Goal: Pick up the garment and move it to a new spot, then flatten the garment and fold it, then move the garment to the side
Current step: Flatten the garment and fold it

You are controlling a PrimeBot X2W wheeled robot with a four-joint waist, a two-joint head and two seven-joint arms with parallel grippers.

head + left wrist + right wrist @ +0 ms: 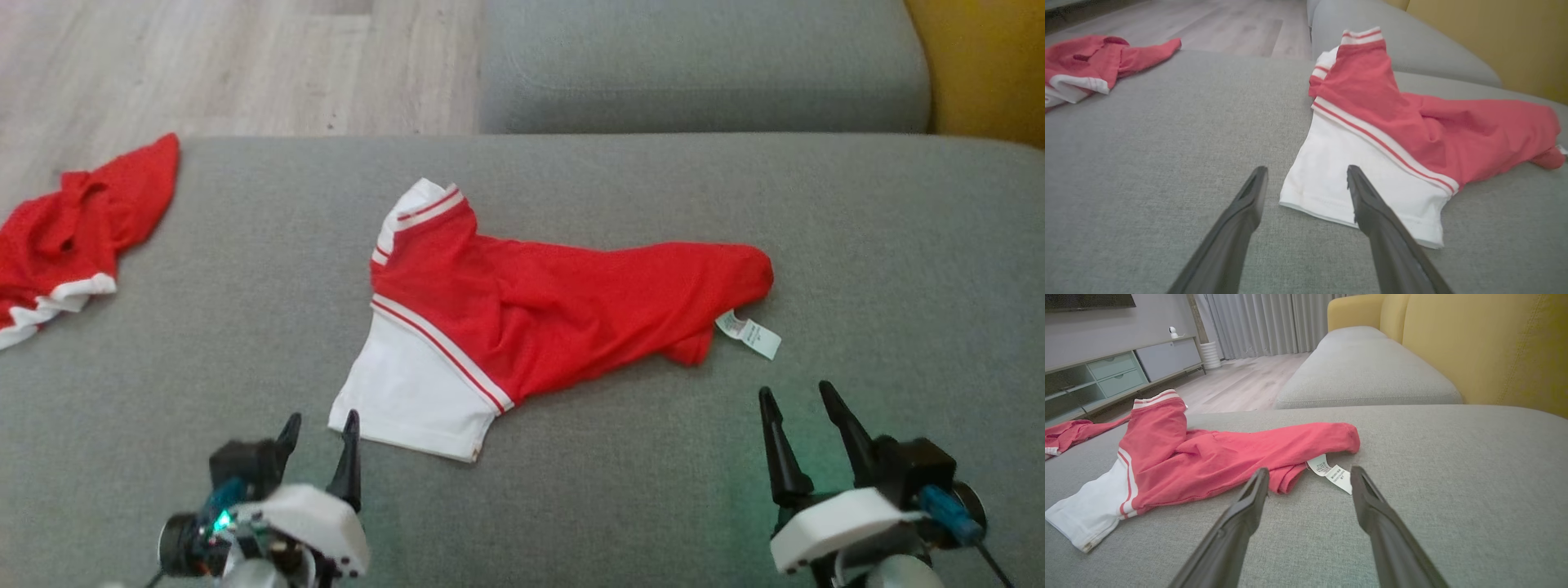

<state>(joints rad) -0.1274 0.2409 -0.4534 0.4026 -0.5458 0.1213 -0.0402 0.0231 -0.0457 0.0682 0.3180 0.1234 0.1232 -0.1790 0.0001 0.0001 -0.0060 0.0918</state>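
The garment (539, 310) is red with a white hem and red-and-white stripes, lying rumpled across the middle of the grey sofa seat (571, 506). Its white care label (749, 334) sticks out at its right end. My left gripper (322, 425) stands open just short of the white hem corner (1359, 192), touching nothing. Open as well, my right gripper (796, 396) sits a little short of the label (1331, 473), below the garment's right end (1241, 451). Nothing is held.
A second red and white garment (73, 233) lies crumpled at the seat's far left edge. Another grey cushion (702, 65) lies beyond, with wooden floor (204, 57) to its left. A yellow backrest (1486, 347) rises on the right; a TV cabinet (1106, 371) stands across the room.
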